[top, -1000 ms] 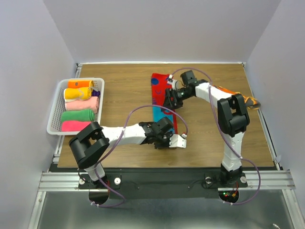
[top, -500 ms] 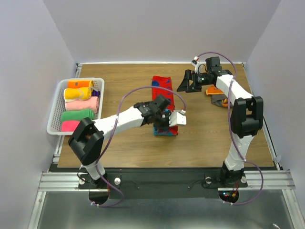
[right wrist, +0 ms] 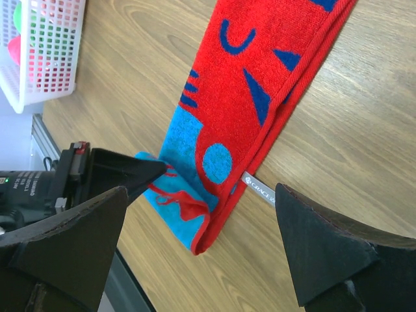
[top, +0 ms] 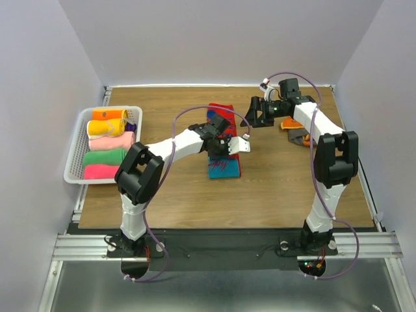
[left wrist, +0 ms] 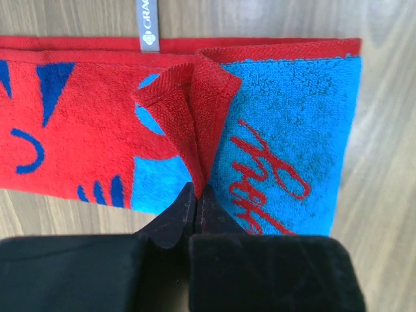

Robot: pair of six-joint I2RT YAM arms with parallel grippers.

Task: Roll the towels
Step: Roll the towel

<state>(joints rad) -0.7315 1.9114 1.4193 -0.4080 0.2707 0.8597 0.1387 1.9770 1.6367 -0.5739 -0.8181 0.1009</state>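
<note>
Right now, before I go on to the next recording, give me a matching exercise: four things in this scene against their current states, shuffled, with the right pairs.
Things
1. left pincer
2. right pincer
3. red cloth towel with blue patterns
4. white slatted plastic basket

States
A. holds rolled towels, at the left edge of the wooden table
B. open, holding nothing
C. shut on a pinched fold of cloth
D. lies along the table, near end turned over

Pairs: 1-C; 2-B; 3-D; 4-A
</note>
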